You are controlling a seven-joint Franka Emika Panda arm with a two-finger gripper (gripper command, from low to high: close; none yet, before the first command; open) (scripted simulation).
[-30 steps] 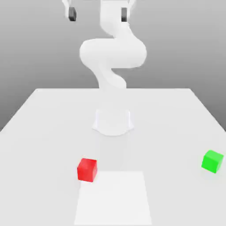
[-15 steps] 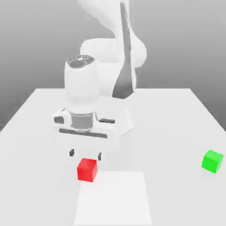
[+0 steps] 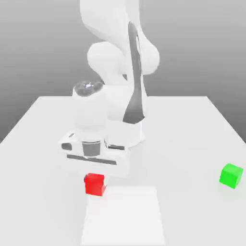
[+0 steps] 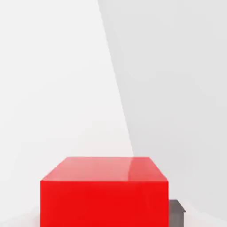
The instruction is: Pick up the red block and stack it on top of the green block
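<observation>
The red block (image 3: 95, 186) rests on the white table, toward the exterior view's left and close to the front. My gripper (image 3: 94, 178) has come straight down over it, and the white hand sits right on top of the block, hiding its upper back edge. In the hand view the red block (image 4: 104, 195) looms large and very near, upright and square to the camera. The green block (image 3: 231, 175) stands alone on the table far toward the exterior view's right, well apart from the gripper.
The arm's white base (image 3: 129, 137) rises behind the hand at the table's middle. A slightly brighter rectangular patch (image 3: 124, 216) marks the table surface in front of the red block. Bare table (image 3: 178, 158) lies between the two blocks.
The arm swung down from high above the table. Over the last half second the hand dropped from just above the red block to surround it. Neither block has moved.
</observation>
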